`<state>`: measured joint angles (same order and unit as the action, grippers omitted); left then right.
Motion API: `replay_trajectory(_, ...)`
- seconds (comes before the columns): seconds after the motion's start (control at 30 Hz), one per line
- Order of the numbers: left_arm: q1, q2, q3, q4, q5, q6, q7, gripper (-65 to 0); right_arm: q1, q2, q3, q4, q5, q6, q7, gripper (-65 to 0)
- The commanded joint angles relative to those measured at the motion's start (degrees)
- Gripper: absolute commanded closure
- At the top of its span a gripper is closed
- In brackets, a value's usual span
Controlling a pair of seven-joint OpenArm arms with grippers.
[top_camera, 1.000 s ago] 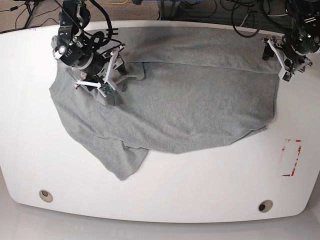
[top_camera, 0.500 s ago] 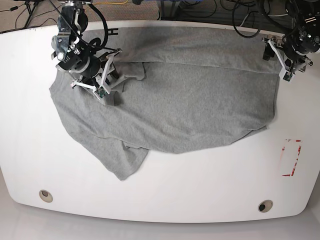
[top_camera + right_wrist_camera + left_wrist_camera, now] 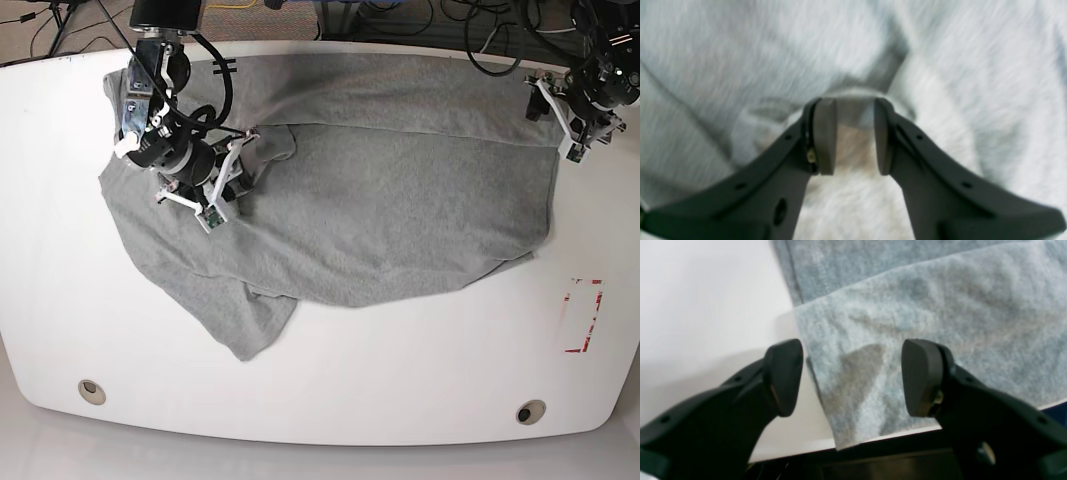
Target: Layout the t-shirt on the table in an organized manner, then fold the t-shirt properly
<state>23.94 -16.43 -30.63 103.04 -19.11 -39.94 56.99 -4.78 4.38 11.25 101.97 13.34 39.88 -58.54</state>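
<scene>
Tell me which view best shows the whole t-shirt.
The base view: the t-shirt lies there mostly visible, rumpled on the table. The left wrist view shows only one corner; the right wrist view shows blurred grey fabric.

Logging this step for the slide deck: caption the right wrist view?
Right hand pinching a raised fold of the grey t-shirt between its nearly closed pads.

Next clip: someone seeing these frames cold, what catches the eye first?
The big grey t-shirt sprawled unevenly across the white table, one flap trailing toward the near-left. Next, the right pincer pressed into the cloth at the shirt's far-left part, nipping a raised fold. The left pincer hangs open over the shirt's corner at the table's far edge, holding nothing.
</scene>
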Motion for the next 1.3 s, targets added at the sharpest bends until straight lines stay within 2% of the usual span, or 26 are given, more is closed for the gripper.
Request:
replay_trajectory(0.0,-0.16,-0.76,-0.36,0.74,-0.45,-0.06,-0.86,-43.9,2.09,-0.82,-0.12,-0.92,0.85,0.12,1.01,-17.9)
replay_trajectory(0.3,-0.16,-0.76,-0.36,0.82,-0.53,-0.06,-0.86,-43.9,5.70,-1.53,0.14,-2.24,0.85,0.12,1.01,-17.9)
replay_trajectory(0.43,-0.25,-0.76,-0.53,1.00,-0.62,-0.06,-0.86,-43.9,7.72,0.58,1.28,0.66,0.68,0.12,1.01,-17.9)
replay_trajectory(0.6,-2.45,-0.76,-0.80,2.05,-0.62,-0.06,-0.86,-43.9,12.29,3.05,5.41,-1.71,0.68,0.12,1.01,-18.5)
replay_trajectory(0.7,-4.03,-0.76,-0.88,2.05,-0.62,-0.06,-0.86,-43.9,15.72,5.16,7.96,-6.37,0.68,0.12,1.09,-25.8)
replay_trajectory(0.83,-6.76,-0.59,-2.91,2.05,-0.62,-0.06,-0.60,-43.9,20.12,7.71,11.92,-14.11,0.68,0.12,1.88,-39.8)
replay_trajectory(0.93,-9.57,0.65,-4.31,2.05,-0.62,-0.06,-0.60,-43.9,23.28,9.55,14.12,-20.70,0.68,0.12,5.23,-44.2)
replay_trajectory(1.27,-18.80,1.35,-9.76,1.79,-0.53,-0.06,1.25,-43.9,30.49,16.41,14.47,-45.40,0.68,-0.54,19.20,-44.4)
